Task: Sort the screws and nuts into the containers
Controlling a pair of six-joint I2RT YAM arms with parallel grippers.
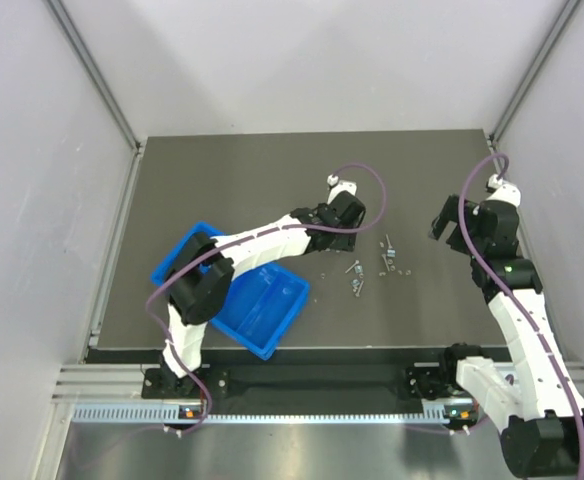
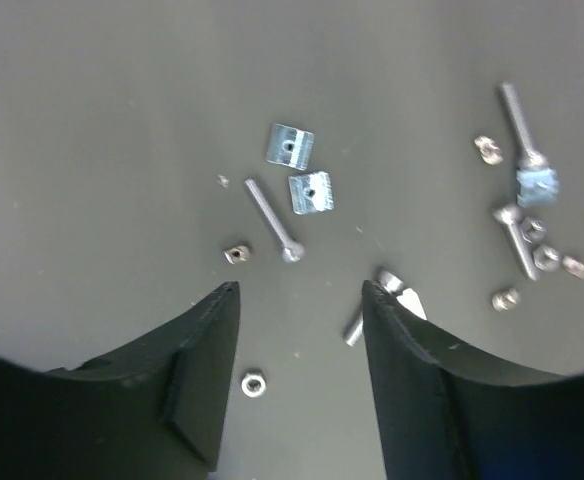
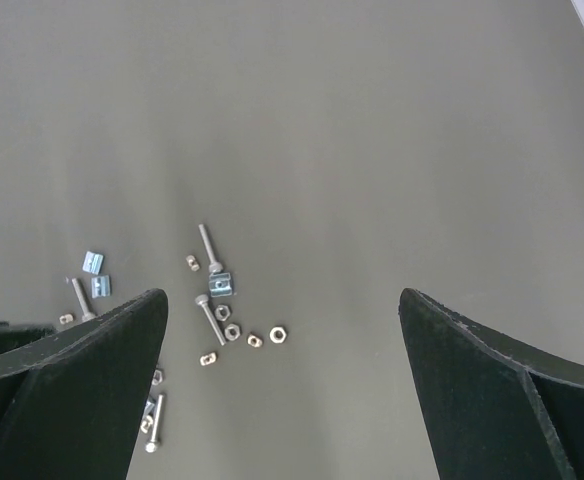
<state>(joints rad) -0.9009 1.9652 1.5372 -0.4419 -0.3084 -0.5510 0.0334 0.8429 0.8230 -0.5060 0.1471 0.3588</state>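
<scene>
Screw (image 2: 270, 218) lies just ahead of the left pincer (image 2: 300, 285), its jaws standing apart.

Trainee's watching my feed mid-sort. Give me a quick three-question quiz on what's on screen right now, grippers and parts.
1. True or false: the left gripper is clamped on a screw.
2. Seen from above, where does the blue tray lie relative to the loose screws and nuts?
A) to their left, under the left arm
B) to their right
C) in the far corner
3. Fill in: the right gripper hangs over bare table with its jaws ____.

Key
1. False: its jaws stand apart, and the parts lie loose on the table.
2. A
3. open
</scene>
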